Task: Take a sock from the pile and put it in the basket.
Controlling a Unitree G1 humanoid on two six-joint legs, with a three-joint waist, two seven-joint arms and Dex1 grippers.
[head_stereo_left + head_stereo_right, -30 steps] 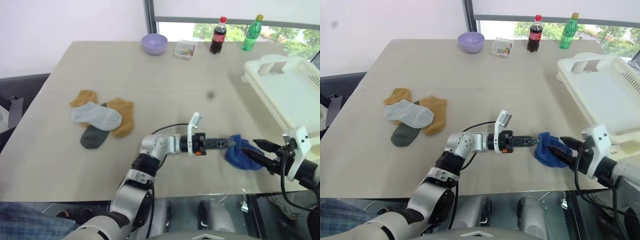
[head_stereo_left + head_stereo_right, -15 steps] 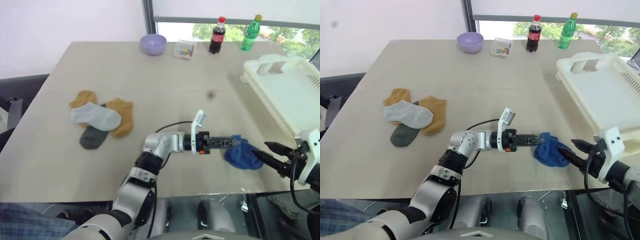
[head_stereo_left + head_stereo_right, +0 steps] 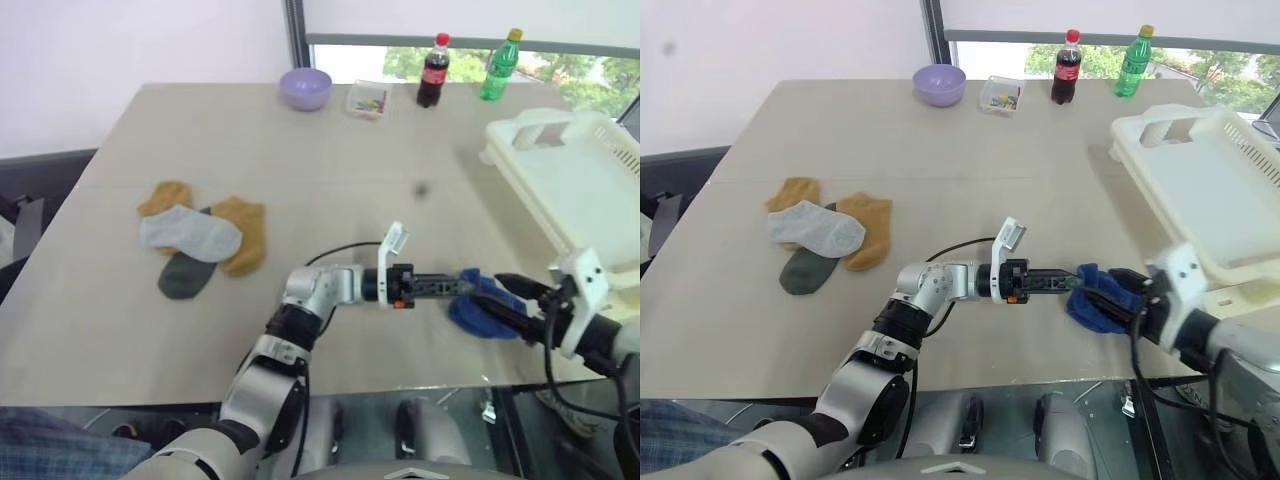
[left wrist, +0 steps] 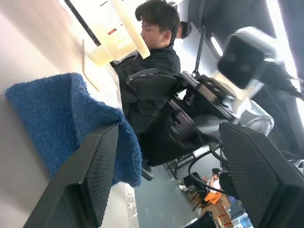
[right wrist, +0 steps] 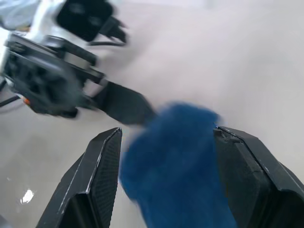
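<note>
A royal-blue sock (image 3: pixel 468 316) lies bunched near the table's front edge, apart from the pile (image 3: pixel 200 240) of mustard, light grey and dark socks at the left. My left gripper (image 3: pixel 462 285) reaches in level from the left and is open, with one finger (image 4: pixel 90 175) against the sock (image 4: pixel 47 109). From the right, my right gripper (image 5: pixel 166 130) is open with its jaws astride the sock (image 5: pixel 175 161). The cream-white basket (image 3: pixel 540 122) stands at the table's right edge, behind the right arm.
A lilac bowl (image 3: pixel 306 87), a small clear box (image 3: pixel 369 100), a cola bottle (image 3: pixel 432 70) and a green bottle (image 3: pixel 501 65) line the far edge. A seated person (image 4: pixel 152 61) is beyond the table on the right.
My right gripper pulled back to the right off the sock, then came in again to the left around it. The left gripper has stayed in place at the sock.
</note>
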